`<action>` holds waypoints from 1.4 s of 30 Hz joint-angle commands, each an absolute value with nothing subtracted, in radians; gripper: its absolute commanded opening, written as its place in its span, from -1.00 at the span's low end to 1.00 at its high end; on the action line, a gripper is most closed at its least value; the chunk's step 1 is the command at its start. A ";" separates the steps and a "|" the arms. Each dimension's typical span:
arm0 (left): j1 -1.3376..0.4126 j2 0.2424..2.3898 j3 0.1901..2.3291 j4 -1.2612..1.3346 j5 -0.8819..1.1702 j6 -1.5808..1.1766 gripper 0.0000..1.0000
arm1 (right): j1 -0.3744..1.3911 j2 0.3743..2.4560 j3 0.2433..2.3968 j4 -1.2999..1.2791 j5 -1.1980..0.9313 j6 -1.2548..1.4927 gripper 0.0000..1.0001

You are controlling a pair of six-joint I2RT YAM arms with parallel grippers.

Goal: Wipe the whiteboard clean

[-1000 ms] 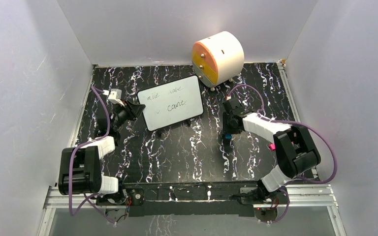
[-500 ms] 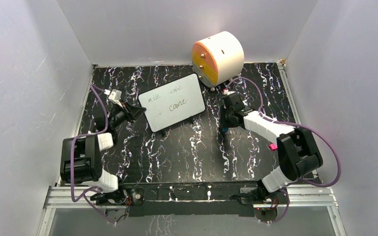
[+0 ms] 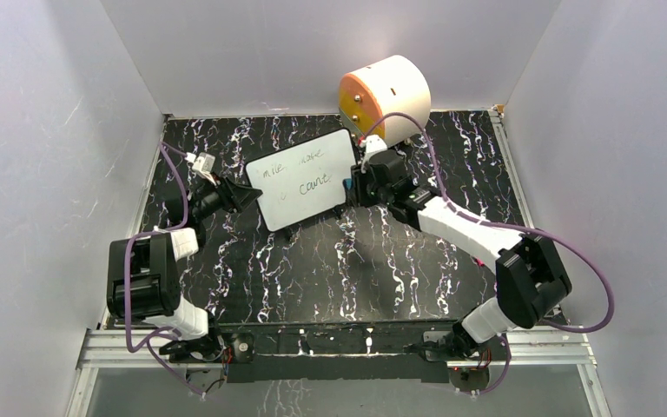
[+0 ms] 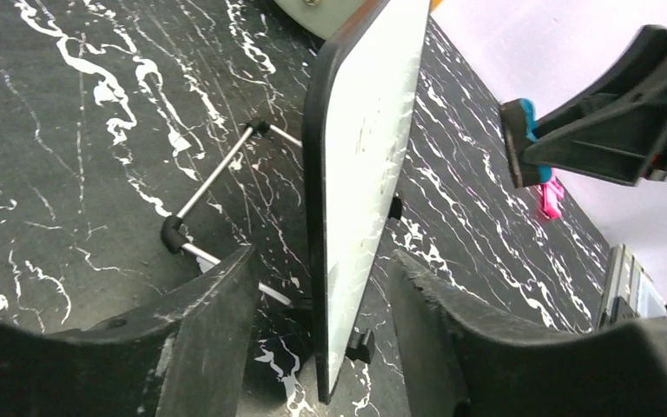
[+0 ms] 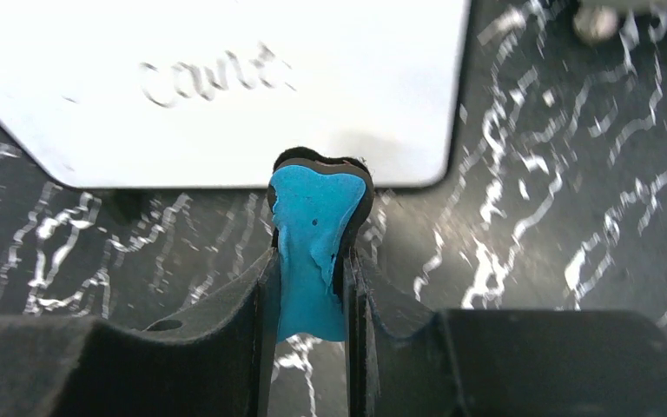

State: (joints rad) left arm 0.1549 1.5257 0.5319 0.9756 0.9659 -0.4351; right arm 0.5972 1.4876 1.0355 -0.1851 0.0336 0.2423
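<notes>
Your left gripper (image 3: 247, 198) is straddling the whiteboard's (image 3: 306, 179) edge, jaws parted, likely to steady it, while your right gripper (image 3: 356, 185) is pinching a blue eraser (image 5: 313, 217) close to it.

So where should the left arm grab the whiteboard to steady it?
By its left edge, coming in from the left, one finger in front and one behind. The whiteboard is thin and stands propped on wire legs, and that edge keeps its face free for the eraser in the right gripper.
</notes>
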 commanded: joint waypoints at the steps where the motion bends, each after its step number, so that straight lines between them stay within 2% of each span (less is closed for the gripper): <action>1: 0.159 1.477 0.547 0.959 0.914 -0.408 0.13 | 0.660 1.535 1.153 -0.027 0.044 0.195 -0.50; 6: 0.158 1.525 0.538 1.061 0.931 -0.473 -0.01 | 0.742 1.630 1.238 -0.008 0.073 0.154 -0.50; 12: 0.157 1.607 0.522 1.235 0.952 -0.585 0.01 | 0.833 1.742 1.316 0.059 0.116 0.085 -0.51; 16: 0.150 1.630 0.527 1.241 0.954 -0.588 0.00 | 0.871 1.832 1.383 0.090 0.151 0.047 -0.52; 23: 0.147 1.619 0.541 1.166 0.945 -0.549 -0.33 | 0.906 1.908 1.435 0.113 0.199 0.001 -0.54; 29: 0.138 1.632 0.552 1.152 0.960 -0.550 -0.48 | 0.926 1.934 1.407 0.156 0.239 -0.042 -0.56; 37: 0.128 1.624 0.563 1.102 0.972 -0.530 -1.00 | 0.955 1.985 1.325 0.295 0.258 -0.202 -0.65; 42: 0.124 1.614 0.565 1.071 0.969 -0.510 -1.00 | 0.959 2.001 1.265 0.344 0.243 -0.231 -0.67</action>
State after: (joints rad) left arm 0.1291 1.6439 0.5481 1.1200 0.9803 -0.5637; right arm 0.9523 1.9771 1.3150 0.2490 0.2543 -0.1738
